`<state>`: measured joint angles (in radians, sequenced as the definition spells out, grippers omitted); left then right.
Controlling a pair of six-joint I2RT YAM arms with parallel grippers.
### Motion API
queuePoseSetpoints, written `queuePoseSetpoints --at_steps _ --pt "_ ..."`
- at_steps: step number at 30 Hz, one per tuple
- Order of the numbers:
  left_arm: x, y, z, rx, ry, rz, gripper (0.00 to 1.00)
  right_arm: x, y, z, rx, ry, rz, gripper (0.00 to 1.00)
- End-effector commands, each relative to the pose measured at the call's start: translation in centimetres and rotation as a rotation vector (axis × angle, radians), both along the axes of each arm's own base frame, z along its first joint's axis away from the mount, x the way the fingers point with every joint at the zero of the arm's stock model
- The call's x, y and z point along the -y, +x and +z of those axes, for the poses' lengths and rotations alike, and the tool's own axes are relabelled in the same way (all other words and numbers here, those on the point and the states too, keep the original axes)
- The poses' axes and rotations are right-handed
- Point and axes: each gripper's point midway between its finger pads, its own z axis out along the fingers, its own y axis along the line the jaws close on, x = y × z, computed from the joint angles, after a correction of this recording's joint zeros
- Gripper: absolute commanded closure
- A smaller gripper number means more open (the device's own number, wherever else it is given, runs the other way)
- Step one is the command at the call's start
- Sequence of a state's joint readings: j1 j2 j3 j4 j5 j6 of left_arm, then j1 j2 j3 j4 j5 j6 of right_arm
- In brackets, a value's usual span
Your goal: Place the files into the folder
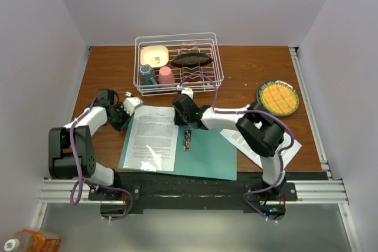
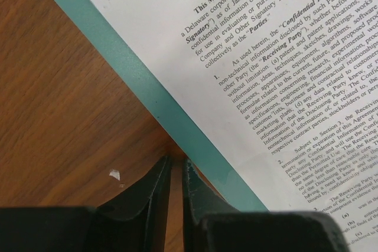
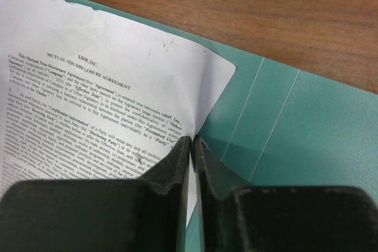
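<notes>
Printed sheet [image 1: 152, 137] headed as a mutual non-disclosure agreement lies on the left leaf of the open teal folder [image 1: 209, 156], spread flat on the wooden table [image 1: 254, 69] just ahead of the two arm bases. A strip of teal shows along the sheet's left side. The right gripper [image 3: 192, 143] reaches in from the right to the sheet's far right corner, above the metal clip [image 1: 187, 140] on the folder's spine. Its fingers [image 3: 171, 166] are pressed together on the sheet's right edge, and the corner beside them curls up off the teal surface. The left gripper [image 2: 176, 160] sits low at the folder's outer left edge, jaws drawn almost together with only a sliver of wood showing between them and nothing visibly held. More loose sheets [image 1: 232, 138] lie at the folder's right edge, partly hidden under the right arm. At the far side of the table stand a white wire dish rack [image 1: 177, 38] holding cups and dishes and, to its right, a green-rimmed plate [image 1: 278, 98]
</notes>
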<state>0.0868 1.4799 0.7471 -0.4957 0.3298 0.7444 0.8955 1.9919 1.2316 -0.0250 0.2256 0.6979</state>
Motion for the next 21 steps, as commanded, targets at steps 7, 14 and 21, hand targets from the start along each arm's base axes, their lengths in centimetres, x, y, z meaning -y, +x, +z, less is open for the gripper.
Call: queuePoseSetpoints --at_steps 7,14,21 --pt "3.0 -1.1 5.3 0.01 -0.128 -0.282 0.82 2.7 1.4 6.6 0.103 -0.135 -0.015 0.59" --pt "6.6 0.0 11.5 0.044 -0.313 -0.331 0.82 8.3 -1.9 6.7 0.038 -0.244 -0.023 0.6" --pt "14.2 -1.8 10.7 0.073 -0.284 -0.471 0.83 10.1 -9.2 5.5 -0.031 -0.075 0.178 0.78"
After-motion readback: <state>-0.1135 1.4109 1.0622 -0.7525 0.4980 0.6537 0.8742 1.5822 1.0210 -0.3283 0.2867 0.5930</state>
